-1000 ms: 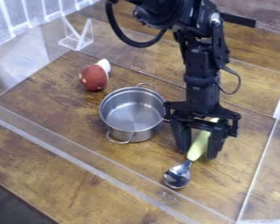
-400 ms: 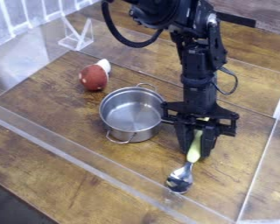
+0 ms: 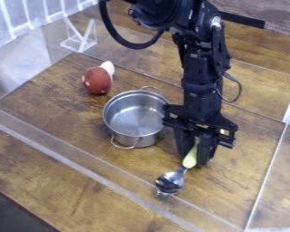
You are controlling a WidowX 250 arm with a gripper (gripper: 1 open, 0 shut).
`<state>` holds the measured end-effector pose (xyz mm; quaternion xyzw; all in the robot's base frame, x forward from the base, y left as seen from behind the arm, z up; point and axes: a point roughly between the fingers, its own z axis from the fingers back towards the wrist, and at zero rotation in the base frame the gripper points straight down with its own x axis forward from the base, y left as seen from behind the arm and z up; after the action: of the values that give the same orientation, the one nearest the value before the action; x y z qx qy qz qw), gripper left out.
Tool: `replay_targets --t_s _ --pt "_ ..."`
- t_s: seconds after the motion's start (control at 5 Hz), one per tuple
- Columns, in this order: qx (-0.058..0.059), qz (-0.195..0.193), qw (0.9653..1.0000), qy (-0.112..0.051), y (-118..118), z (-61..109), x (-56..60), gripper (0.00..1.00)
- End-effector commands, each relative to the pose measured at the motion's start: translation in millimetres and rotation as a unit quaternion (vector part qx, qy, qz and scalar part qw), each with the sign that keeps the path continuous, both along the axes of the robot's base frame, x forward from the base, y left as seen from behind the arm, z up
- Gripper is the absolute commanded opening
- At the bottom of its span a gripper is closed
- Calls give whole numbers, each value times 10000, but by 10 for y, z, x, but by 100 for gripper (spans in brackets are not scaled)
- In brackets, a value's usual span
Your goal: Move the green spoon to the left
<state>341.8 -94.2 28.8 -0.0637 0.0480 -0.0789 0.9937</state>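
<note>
The green spoon (image 3: 184,167) lies near the front of the wooden table, its yellow-green handle pointing up into the fingers and its shiny silver bowl (image 3: 169,184) resting low toward the front edge. My gripper (image 3: 198,148) points straight down and is shut on the spoon's handle. The black arm rises from it toward the top of the view. The upper end of the handle is hidden between the fingers.
A steel pot (image 3: 137,116) with side handles stands just left of the gripper. A red rounded object (image 3: 98,80) lies further back left. A clear plastic barrier (image 3: 75,154) runs along the table's front edge, and another clear panel (image 3: 271,186) stands at the right.
The fingers stayed shut on the spoon's handle. The spoon has swung and shifted left, with its bowl now further left and nearer the front edge.
</note>
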Motion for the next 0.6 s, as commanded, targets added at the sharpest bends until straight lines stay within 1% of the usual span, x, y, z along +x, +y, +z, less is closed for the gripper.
replay_targets --t_s 0.0,0.2,0.4 --pt "-61 -376 9990 -248 -153 105 72 0" --pt "-173 -499 9979 -362 -246 102 118 0" --pt "-283 -597 9966 -484 -239 108 104 0"
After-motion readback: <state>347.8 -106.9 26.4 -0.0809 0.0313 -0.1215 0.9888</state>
